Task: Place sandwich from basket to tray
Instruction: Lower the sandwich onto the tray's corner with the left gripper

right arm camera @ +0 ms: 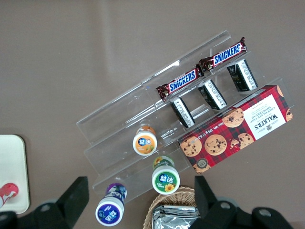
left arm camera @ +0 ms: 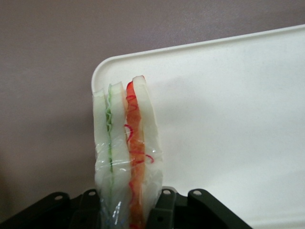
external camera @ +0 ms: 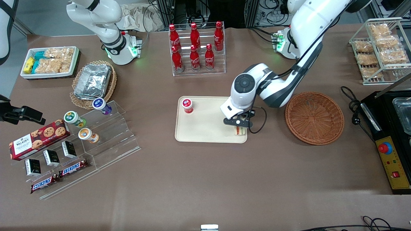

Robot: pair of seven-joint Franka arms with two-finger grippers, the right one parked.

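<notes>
My left gripper (external camera: 239,125) hangs over the tray's corner nearest the front camera, on the basket's side, shut on the sandwich (external camera: 239,130). In the left wrist view the sandwich (left arm camera: 127,148) is a plastic-wrapped wedge of pale bread with green and orange-red layers, pinched between the black fingers (left arm camera: 164,205) of the gripper (left arm camera: 127,210). It stands upright over the rounded corner of the cream tray (left arm camera: 228,124). The tray (external camera: 205,128) lies in the table's middle. The reddish-brown wicker basket (external camera: 314,117) sits beside the tray toward the working arm's end and holds nothing.
A red-capped cup (external camera: 187,105) stands on the tray's corner away from the gripper. A rack of red cola bottles (external camera: 196,48) stands farther from the front camera. Acrylic steps (external camera: 106,128) with yogurt cups, a cookie box (external camera: 37,138) and Snickers bars lie toward the parked arm's end.
</notes>
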